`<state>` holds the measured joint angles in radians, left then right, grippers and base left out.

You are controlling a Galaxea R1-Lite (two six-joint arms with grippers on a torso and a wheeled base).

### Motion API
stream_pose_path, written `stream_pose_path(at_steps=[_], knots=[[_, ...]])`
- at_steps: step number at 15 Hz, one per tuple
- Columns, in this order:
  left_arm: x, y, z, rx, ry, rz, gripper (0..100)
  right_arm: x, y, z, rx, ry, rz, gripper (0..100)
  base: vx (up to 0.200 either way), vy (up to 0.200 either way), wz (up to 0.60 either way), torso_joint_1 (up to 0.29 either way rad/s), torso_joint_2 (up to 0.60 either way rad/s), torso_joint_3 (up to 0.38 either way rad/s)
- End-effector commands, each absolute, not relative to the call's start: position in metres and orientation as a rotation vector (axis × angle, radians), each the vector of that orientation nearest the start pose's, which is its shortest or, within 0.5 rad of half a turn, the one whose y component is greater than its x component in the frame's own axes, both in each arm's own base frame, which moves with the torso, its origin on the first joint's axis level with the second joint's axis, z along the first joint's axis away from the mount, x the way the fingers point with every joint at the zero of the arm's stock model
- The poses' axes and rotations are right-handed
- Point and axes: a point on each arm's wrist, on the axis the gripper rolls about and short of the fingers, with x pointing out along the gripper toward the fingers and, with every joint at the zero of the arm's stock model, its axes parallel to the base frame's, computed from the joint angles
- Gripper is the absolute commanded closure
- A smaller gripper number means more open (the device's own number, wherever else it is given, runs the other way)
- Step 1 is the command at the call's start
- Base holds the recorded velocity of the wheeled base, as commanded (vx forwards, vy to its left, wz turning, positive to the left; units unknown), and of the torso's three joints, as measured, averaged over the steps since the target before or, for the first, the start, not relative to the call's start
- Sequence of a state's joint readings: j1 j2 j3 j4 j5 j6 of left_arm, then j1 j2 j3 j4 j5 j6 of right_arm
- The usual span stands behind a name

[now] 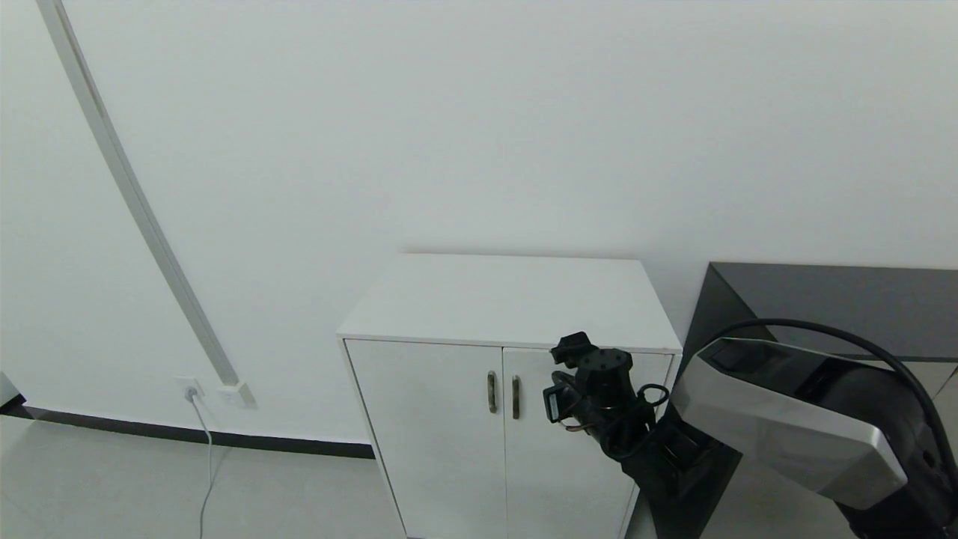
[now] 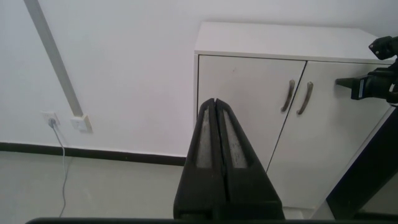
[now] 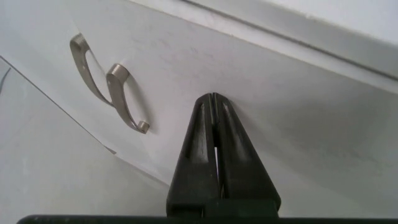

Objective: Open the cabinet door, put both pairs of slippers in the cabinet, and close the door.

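Note:
The white cabinet [image 1: 509, 299] stands against the wall with both doors closed. Two metal handles [image 1: 492, 391] [image 1: 516, 397] sit side by side at the middle seam. My right gripper [image 1: 554, 404] is shut and empty in front of the upper part of the right door [image 1: 569, 479], a short way right of its handle [image 3: 127, 99]. In the right wrist view its tips [image 3: 213, 98] point at the door panel, close to it. My left gripper [image 2: 215, 102] is shut and empty, held back from the cabinet and facing the left door [image 2: 249, 106].
A dark low unit [image 1: 823, 299] stands right beside the cabinet. On the wall to the left are a socket [image 1: 191, 389] with a hanging cable [image 1: 203, 479] and a slanting white conduit [image 1: 135, 195]. Bare grey floor [image 1: 112, 486] lies left of the cabinet.

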<state>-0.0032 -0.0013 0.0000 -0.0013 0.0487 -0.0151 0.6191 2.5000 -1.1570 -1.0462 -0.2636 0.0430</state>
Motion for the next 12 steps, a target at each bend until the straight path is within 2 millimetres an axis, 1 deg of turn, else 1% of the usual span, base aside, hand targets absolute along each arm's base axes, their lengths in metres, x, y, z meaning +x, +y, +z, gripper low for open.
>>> stream_pose_path(at_steps=[1, 7, 10, 12], knots=[[-0.0228, 0.0012, 0.0756, -0.015, -0.002, 0.046, 100, 0.3718, 0.2572, -0.0014, -0.083, 0.272, 0.346, 100, 0.0, 0.0, 0.0, 0.0, 0.0, 0.0], [-0.0228, 0.0012, 0.0756, -0.015, -0.002, 0.046, 100, 0.3742, 0.2589, -0.0001, -0.081, 0.27, 0.346, 100, 0.0, 0.0, 0.0, 0.0, 0.0, 0.0], [-0.0228, 0.0012, 0.0756, -0.015, -0.002, 0.046, 100, 0.3704, 0.258, 0.0045, -0.083, 0.271, 0.349, 100, 0.0, 0.0, 0.0, 0.0, 0.0, 0.0], [-0.0228, 0.0012, 0.0756, -0.015, -0.002, 0.046, 100, 0.3713, 0.2586, 0.0065, -0.079, 0.264, 0.349, 100, 0.0, 0.0, 0.0, 0.0, 0.0, 0.0]])
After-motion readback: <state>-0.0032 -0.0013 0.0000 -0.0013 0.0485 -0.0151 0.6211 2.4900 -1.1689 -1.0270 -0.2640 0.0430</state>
